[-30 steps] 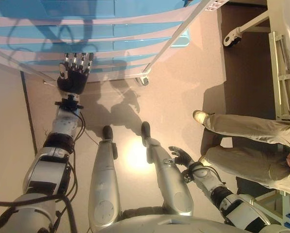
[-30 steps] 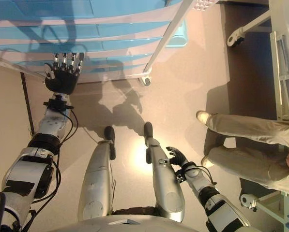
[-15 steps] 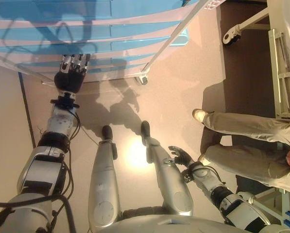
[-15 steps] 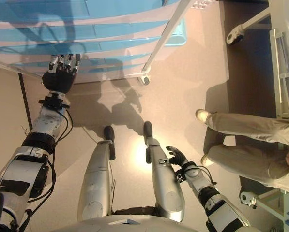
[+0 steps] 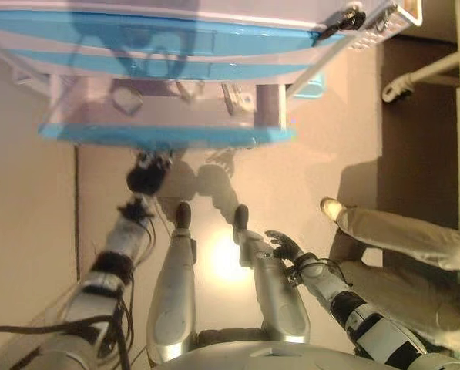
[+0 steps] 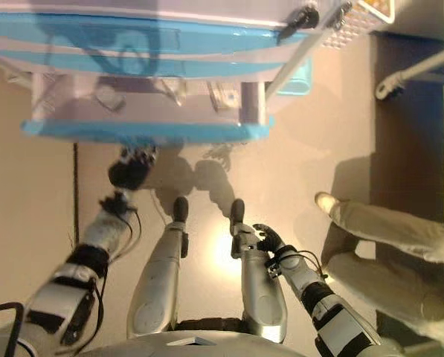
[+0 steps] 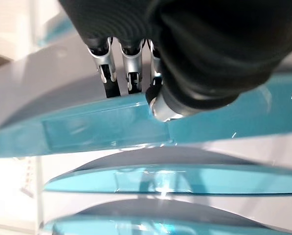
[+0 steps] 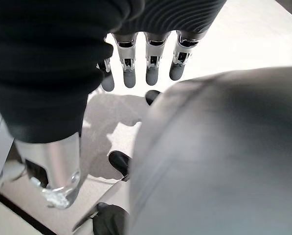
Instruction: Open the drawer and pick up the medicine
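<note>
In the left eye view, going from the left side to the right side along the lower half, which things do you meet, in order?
left hand under the open drawer's blue front → right hand → person's shoe → person's trouser legs.

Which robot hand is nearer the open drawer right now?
Left. The left robot hand is at the open drawer, fingers at its blue front; the right robot hand hangs low beside the robot.
</note>
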